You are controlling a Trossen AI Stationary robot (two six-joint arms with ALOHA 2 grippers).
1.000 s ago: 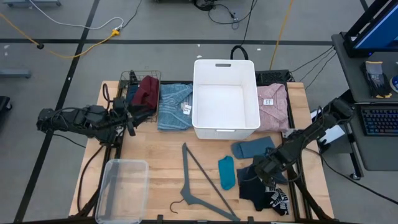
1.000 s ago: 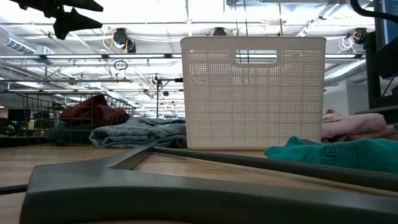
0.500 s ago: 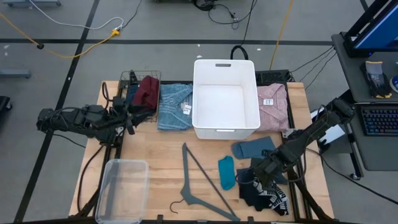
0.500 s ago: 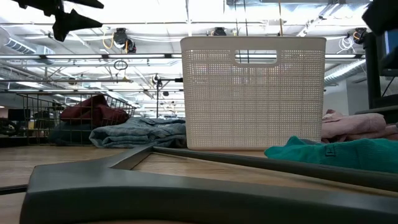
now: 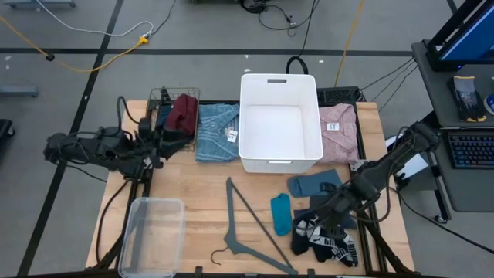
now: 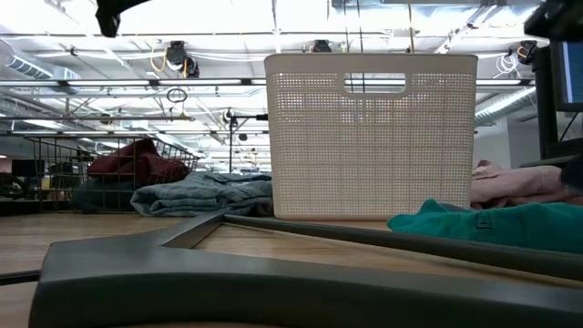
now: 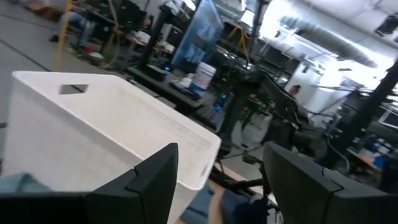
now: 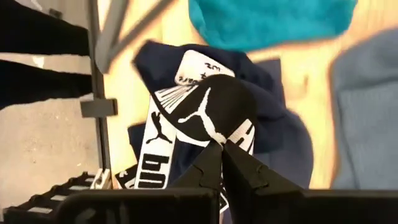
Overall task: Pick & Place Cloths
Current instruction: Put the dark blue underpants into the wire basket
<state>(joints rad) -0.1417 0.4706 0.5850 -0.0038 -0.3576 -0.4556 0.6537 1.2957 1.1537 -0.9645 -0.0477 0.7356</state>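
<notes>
The navy cloth with white print (image 5: 326, 241) lies bunched near the table's near-right corner. My right gripper (image 5: 312, 223) is over its left part, shut on it. The teal cloth (image 5: 281, 214) and the slate-blue cloth (image 5: 312, 184) lie flat beside it. The folded pink cloth (image 5: 338, 130) and light-blue cloth (image 5: 216, 131) flank the white bin (image 5: 279, 79). The maroon cloth (image 5: 183, 113) sits in a wire basket. My left gripper (image 5: 160, 147) hovers open at the table's left, touching nothing. My right gripper (image 8: 221, 145) pinches a raised fold of the navy printed cloth (image 8: 219, 115) between its two fingertips, coming from above and slanting from the table's right. Several layers bulge just past the fingertips. The rest of the cloth (image 5: 333, 247) stays on the table.
A grey hanger (image 5: 245, 224) lies on the table's near middle, left of the teal cloth. A clear plastic tub (image 5: 152, 235) stands at the near-left corner. The wire basket (image 5: 168, 96) stands at the far-left. Bare wood shows between the tub and the hanger.
My right gripper has moved toward the table's near-left and lifted part of the navy printed cloth. The cloth's left part has bunched up and been drawn leftward, and more white print is now turned up. My left gripper has risen a little.
</notes>
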